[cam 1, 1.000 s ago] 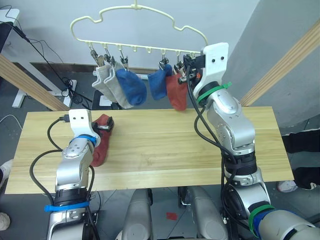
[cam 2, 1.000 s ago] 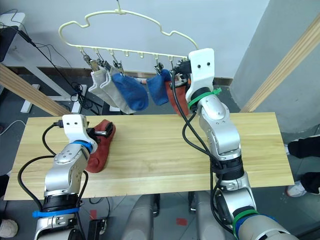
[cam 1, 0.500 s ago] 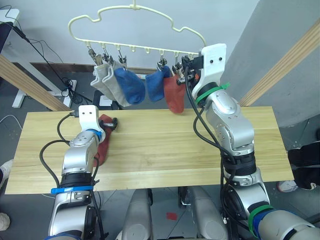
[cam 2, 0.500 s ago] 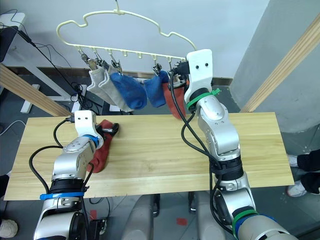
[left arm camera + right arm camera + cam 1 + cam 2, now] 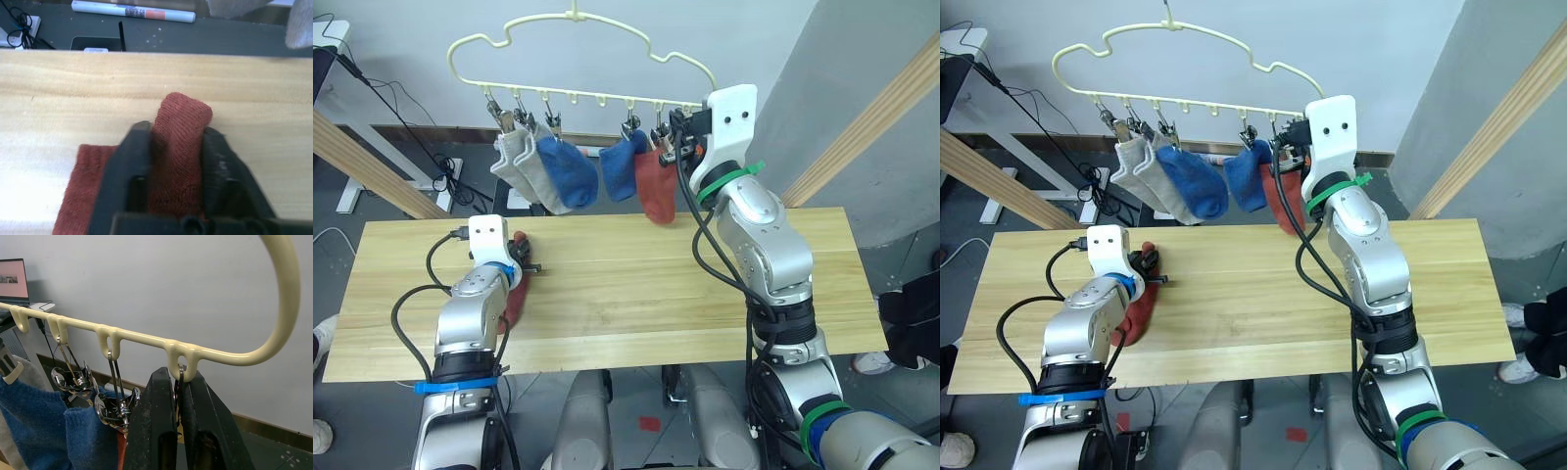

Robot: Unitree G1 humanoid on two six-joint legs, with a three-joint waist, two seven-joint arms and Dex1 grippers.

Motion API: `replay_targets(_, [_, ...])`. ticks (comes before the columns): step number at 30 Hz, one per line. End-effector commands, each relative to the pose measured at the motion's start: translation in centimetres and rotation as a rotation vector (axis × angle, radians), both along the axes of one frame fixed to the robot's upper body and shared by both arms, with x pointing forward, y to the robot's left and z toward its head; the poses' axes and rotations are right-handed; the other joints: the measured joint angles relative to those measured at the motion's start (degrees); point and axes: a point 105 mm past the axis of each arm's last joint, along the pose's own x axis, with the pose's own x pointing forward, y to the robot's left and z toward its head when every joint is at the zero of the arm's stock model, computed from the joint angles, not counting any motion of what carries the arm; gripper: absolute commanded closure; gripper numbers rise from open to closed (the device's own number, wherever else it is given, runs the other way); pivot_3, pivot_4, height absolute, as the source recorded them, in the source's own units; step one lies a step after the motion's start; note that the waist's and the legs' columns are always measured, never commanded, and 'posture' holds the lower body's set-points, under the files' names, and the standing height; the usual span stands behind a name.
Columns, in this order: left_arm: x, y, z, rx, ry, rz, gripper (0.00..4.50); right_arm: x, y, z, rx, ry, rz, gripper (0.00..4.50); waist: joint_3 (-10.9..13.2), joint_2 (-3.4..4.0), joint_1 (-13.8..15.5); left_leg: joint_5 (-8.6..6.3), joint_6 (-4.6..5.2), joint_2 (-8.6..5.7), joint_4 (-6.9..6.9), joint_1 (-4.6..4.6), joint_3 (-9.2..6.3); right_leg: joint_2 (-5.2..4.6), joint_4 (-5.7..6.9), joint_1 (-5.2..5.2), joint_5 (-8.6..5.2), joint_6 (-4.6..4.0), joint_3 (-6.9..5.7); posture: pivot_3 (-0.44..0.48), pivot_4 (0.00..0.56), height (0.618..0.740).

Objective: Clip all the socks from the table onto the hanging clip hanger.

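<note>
Progress first: you have five of the six socks hung. The table (image 5: 705, 284), a long light-wood plank across the middle of the head views, carries one remaining item, a rust-red sock (image 5: 517, 294) at left of centre. Above it, in the upper centre of the frame, the pale yellow clip hanger (image 5: 578, 44) holds two light grey socks (image 5: 521, 162) at its left end, then a royal blue sock (image 5: 566, 174), a second blue sock (image 5: 623, 166) and a rust-red hung sock (image 5: 654, 186) towards the right. One red sock is left to clip, and judging by the bar, the end clip (image 5: 180, 382) on the right looks to be the vacant one.

Your right gripper (image 5: 178, 431) sits at that right end of the bar, upper centre-right in the head views. In the right wrist view its two black fingers (image 5: 151, 431) are pressed together around the thin metal wire of the end clip, just below the bar's loop.

Your left gripper (image 5: 176, 166) is down on the table at the lower left. In the left wrist view its fingers (image 5: 129, 166) are closed on a raised fold of the rust-red sock: the fold stands between the two pads, touching both, its rounded end protruding past the fingertips, while the rest of the sock lies flat on the wood beneath. You have not yet lifted it clear.
</note>
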Motion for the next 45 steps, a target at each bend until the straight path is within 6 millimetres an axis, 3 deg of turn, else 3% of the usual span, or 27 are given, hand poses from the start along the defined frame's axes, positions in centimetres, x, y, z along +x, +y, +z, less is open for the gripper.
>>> replay_targets(1, [-1.0, -1.5, -1.4, 0.002, 0.028, -0.072, 4.25, -1.1, 0.2, 1.9, 0.018, -0.085, 0.019, 4.50, 0.0, 0.00, 0.0, 0.00, 0.00, 0.00, 0.00, 0.00, 0.01, 0.00, -0.01, 0.00, 0.00, 0.00, 0.01, -0.043, 0.403, 0.740])
replay_targets(5, [-1.5, -7.5, 1.2, 0.054, -0.118, -0.351, 4.50, -1.1, 0.0, 1.9, 0.015, -0.082, 0.011, 4.50, 0.0, 0.00, 0.2, 0.00, 0.00, -0.02, -0.03, -0.01, 0.03, -0.02, -0.05, 0.00, 0.00, 0.00, 0.03, -0.057, 0.406, 0.740])
replay_targets(6, [-1.6, -10.6, 3.0, 0.045, -0.210, -0.484, 4.50, -1.1, -0.1, 1.9, 0.014, -0.079, 0.007, 4.50, 0.0, 0.00, 0.4, 0.00, 0.00, -0.01, -0.03, -0.03, 0.01, -0.01, -0.07, 0.00, 0.00, 0.00, 0.02, -0.057, 0.406, 0.740])
replay_targets(9, [-2.3, -15.7, 6.4, 0.038, -0.374, -0.710, 4.50, -1.0, -0.3, 2.0, 0.008, -0.073, -0.005, 4.50, 0.0, 0.00, 0.7, 0.00, 0.00, -0.04, 0.04, -0.17, -0.11, -0.02, -0.11, -0.01, 0.01, 0.02, -0.06, -0.064, 0.406, 0.740])
replay_targets(14, [-3.0, -21.0, 10.0, 0.027, -0.557, -0.923, 4.50, -1.1, -0.9, 2.6, -0.002, -0.072, -0.026, 4.50, 0.0, 0.00, 0.0, -0.01, 0.03, -0.06, 0.04, -0.19, -0.07, 0.00, -0.12, -0.02, 0.05, 0.08, -0.02, -0.081, 0.401, 0.740])
replay_targets(18, [-2.8, -23.3, 11.5, 0.048, -0.661, -0.967, 4.50, -1.1, -1.1, 3.0, -0.002, -0.070, -0.036, 4.50, 0.0, 0.00, -1.1, -0.03, 0.07, -0.06, -0.01, -0.17, -0.03, 0.00, -0.12, -0.03, 0.06, 0.07, -0.01, -0.086, 0.399, 0.740])
replay_targets(28, [-0.9, -25.8, 13.3, 0.044, -0.806, -0.823, 4.50, -1.2, -1.0, 3.3, 0.003, -0.065, -0.037, 4.50, 0.0, 0.00, -1.3, -0.13, 0.30, -0.12, 0.05, -0.24, -0.09, -0.02, -0.13, -0.03, 0.08, 0.09, -0.04, -0.102, 0.394, 0.740])
replay_targets(43, [-0.1, -27.6, 12.6, -0.061, -0.737, -0.758, 4.50, -1.4, -0.6, 3.3, 0.010, -0.060, -0.026, 4.50, 0.0, -0.01, -1.3, -0.13, 0.33, -0.14, 0.03, -0.25, -0.09, -0.03, -0.14, -0.04, 0.08, 0.10, -0.07, -0.112, 0.390, 0.740])
replay_targets(45, [-1.3, -29.0, 12.2, -0.068, -0.722, -0.865, 4.50, -1.4, -0.6, 3.3, 0.009, -0.060, -0.026, 4.50, 0.0, -0.01, -1.4, -0.13, 0.33, -0.13, 0.03, -0.25, -0.08, -0.02, -0.13, -0.04, 0.08, 0.10, -0.07, -0.112, 0.389, 0.740])
